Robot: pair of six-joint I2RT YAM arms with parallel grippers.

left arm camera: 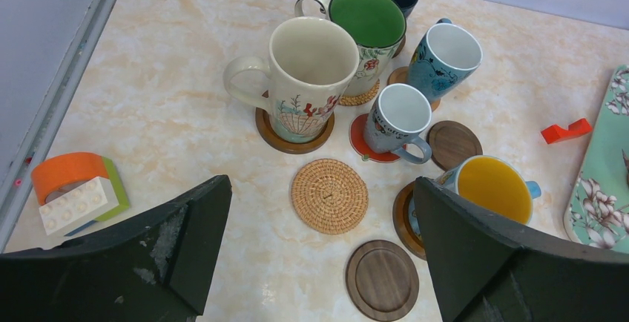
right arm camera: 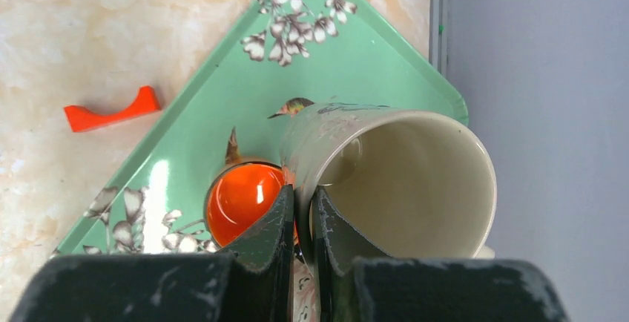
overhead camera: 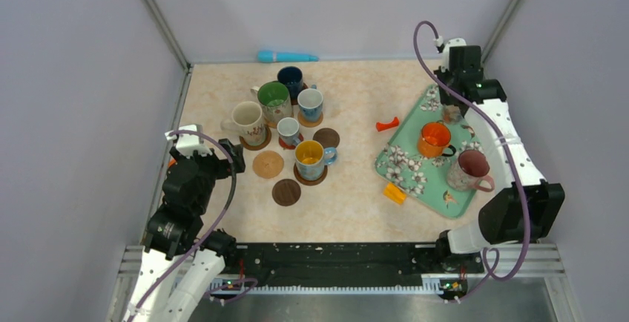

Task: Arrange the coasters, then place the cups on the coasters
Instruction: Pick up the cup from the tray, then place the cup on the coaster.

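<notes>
Grey-walled booth, marbled desk (overhead camera: 356, 92). Pinching a cream printed mug (right arm camera: 400, 173) by its wall with the right claw (right arm camera: 303, 197) over the teal tray (right arm camera: 222, 92), probably for carrying to a free coaster. Poising the spread, empty left claw (left arm camera: 319, 185) above the bare woven coaster (left arm camera: 329, 197)

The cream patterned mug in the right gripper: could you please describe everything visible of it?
The cream ceramic mug is glossy and empty, with a faint print on its pale outer wall; a bit of the handle shows. The right gripper pinches its rim, one finger inside, one outside. It is over the teal floral tray, next to the orange mug; it is lifted.
</notes>
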